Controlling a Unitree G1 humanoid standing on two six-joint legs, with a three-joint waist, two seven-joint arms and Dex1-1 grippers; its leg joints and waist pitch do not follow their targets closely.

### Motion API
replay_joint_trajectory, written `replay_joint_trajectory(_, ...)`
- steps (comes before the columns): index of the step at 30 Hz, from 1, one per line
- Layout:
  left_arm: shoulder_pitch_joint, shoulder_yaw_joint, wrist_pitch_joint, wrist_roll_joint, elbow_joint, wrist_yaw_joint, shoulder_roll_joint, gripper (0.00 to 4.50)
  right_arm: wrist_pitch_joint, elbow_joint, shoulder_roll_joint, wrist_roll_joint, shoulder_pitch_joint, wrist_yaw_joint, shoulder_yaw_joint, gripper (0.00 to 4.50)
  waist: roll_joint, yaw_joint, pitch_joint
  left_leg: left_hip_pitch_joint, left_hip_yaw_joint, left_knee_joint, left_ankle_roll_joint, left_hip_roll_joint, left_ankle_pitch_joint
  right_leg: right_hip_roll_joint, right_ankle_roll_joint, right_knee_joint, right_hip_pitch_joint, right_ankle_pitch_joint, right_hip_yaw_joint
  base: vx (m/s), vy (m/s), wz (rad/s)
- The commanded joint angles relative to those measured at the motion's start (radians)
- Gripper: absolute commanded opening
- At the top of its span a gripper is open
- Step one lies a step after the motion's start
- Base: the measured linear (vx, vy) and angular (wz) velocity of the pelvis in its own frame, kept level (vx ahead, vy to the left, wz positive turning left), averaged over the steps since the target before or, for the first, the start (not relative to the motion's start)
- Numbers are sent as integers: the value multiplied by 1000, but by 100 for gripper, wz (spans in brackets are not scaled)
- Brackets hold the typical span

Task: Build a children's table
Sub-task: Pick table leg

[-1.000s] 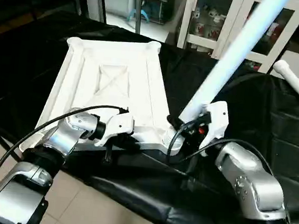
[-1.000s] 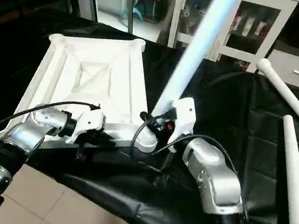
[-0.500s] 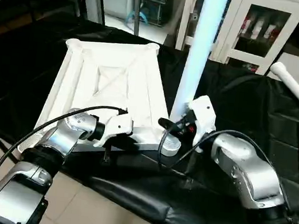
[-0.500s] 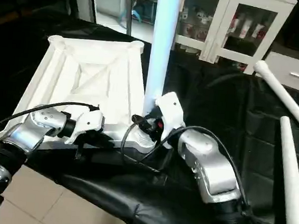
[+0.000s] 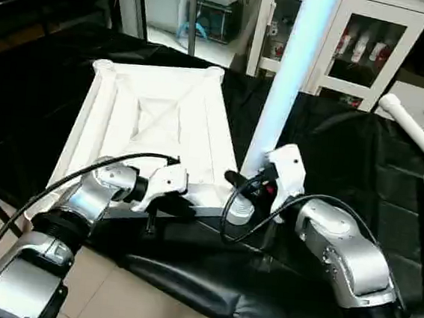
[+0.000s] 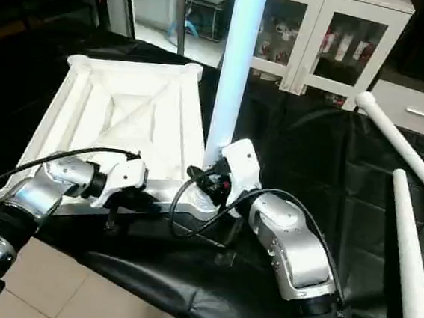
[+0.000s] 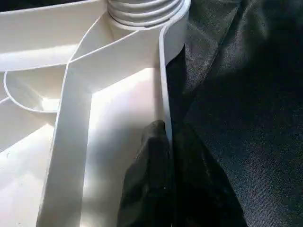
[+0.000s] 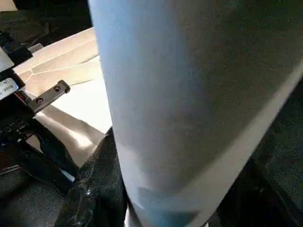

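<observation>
The white tabletop lies ribbed side up on the black-covered work table. My left gripper is shut on the tabletop's near rim wall, one black finger inside it and one outside. The near right corner socket holds the foot of a long white leg, which rises almost upright and leans slightly right. My right gripper is shut on this leg just above the socket. In the right wrist view the leg stands between the black fingers.
Two more white legs lie on the black cover at the far right. A white glass-door cabinet stands behind the table. The table's front edge drops to tiled floor close under my arms.
The leg has swung from a strong lean to the right to nearly upright in the corner socket, my right arm moving left with it. The left gripper has kept its hold.
</observation>
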Motion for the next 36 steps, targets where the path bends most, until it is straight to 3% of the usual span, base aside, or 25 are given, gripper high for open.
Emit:
replay_joint_trajectory(1,8,34,29,-25,11,53,-12,0,59,201,6,-70,37,-88,-4,185,9,-12,-24,18,-71,-117,-112,98,-440,-79,-181,-93,1,-390,58,0,0,0)
replay_joint_trajectory(2,9,38,45,-23,14,75,-20,0,44,234,20,-83,13,-121,-17,185,14,-16,-23,20,-74,-117,-119,96,-464,-79,-180,-96,-1,-422,57,0,0,0)
replay_joint_trajectory(4,14,47,80,-17,11,134,-39,0,17,298,44,-97,-35,-182,-46,185,14,-19,-22,21,-77,-119,-120,97,-491,-79,-168,-99,-1,-456,55,0,0,0)
replay_joint_trajectory(5,30,75,169,-37,-32,212,-90,0,-18,392,77,-111,-106,-288,-95,185,15,-36,-21,19,-82,-120,-124,96,-523,-81,-166,-100,-2,-486,51,0,0,0)
replay_joint_trajectory(7,37,85,214,-46,-65,252,-122,0,-41,433,92,-112,-137,-335,-119,184,7,-47,-23,13,-88,-118,-110,94,-511,-83,-156,-104,6,-516,46,0,0,0)
replay_joint_trajectory(8,38,86,239,-42,-84,285,-143,0,-55,455,101,-111,-152,-365,-135,184,13,-47,-24,9,-86,-118,-96,94,-472,-85,-159,-107,6,-492,51,0,0,0)
replay_joint_trajectory(10,36,85,257,-34,-98,316,-162,0,-65,474,108,-110,-164,-387,-147,184,5,-44,-23,18,-76,-114,-87,94,-459,-80,-166,-112,-5,-474,53,0,0,0)
replay_joint_trajectory(12,23,98,331,-27,-128,416,-230,0,-97,538,129,-115,-194,-443,-165,184,9,-45,-22,18,-73,-113,-77,91,-461,-79,-167,-114,-5,-486,53,0,0,0)
replay_joint_trajectory(16,-1,117,432,-26,-147,582,-353,0,-150,660,165,-123,-255,-527,-178,184,9,-43,-27,14,-67,-115,-73,92,-395,-74,-202,-106,5,-349,50,0,0,0)
replay_joint_trajectory(17,-18,138,464,-19,-134,700,-418,0,-181,720,182,-129,-289,-580,-187,184,8,-42,-30,10,-63,-114,-63,91,-346,-74,-222,-99,12,-269,49,0,0,0)
replay_joint_trajectory(18,-25,147,478,-15,-128,755,-448,0,-198,750,192,-126,-306,-603,-195,184,7,-43,-31,9,-62,-112,-59,92,-331,-74,-230,-97,14,-249,49,51,13,2)
replay_joint_trajectory(22,-49,163,488,-5,-88,885,-512,0,-223,812,217,-110,-342,-654,-225,184,10,-35,-38,9,-56,-104,-16,90,-232,-74,-254,-92,25,-136,47,0,0,0)
replay_joint_trajectory(23,-52,167,493,-4,-76,919,-530,0,-234,836,227,-98,-354,-670,-243,184,5,-32,-41,7,-52,-100,10,88,-183,-73,-265,-86,30,-76,45,0,0,0)
replay_joint_trajectory(25,-48,166,506,-3,-82,927,-540,0,-246,858,232,-94,-364,-678,-256,184,5,-27,-43,6,-50,-96,41,88,-136,-77,-277,-81,33,-34,45,0,0,0)
replay_joint_trajectory(28,-33,162,530,6,-106,927,-538,0,-278,909,237,-88,-390,-677,-283,184,5,-28,-41,3,-51,-97,68,90,-132,-77,-280,-83,36,-59,42,0,0,0)
replay_joint_trajectory(30,-30,162,539,8,-109,937,-530,0,-306,946,238,-87,-410,-679,-300,184,6,-30,-38,5,-52,-100,57,91,-175,-77,-273,-91,32,-129,41,0,0,0)
replay_joint_trajectory(32,-31,160,539,5,-104,940,-525,0,-320,962,240,-86,-420,-670,-307,184,8,-36,-36,8,-57,-107,25,93,-235,-73,-252,-97,28,-197,39,0,0,0)
replay_joint_trajectory(36,-25,156,541,-1,-108,939,-515,0,-349,972,243,-94,-430,-637,-297,184,6,-40,-36,9,-57,-110,-1,91,-261,-72,-238,-97,25,-189,40,0,0,0)
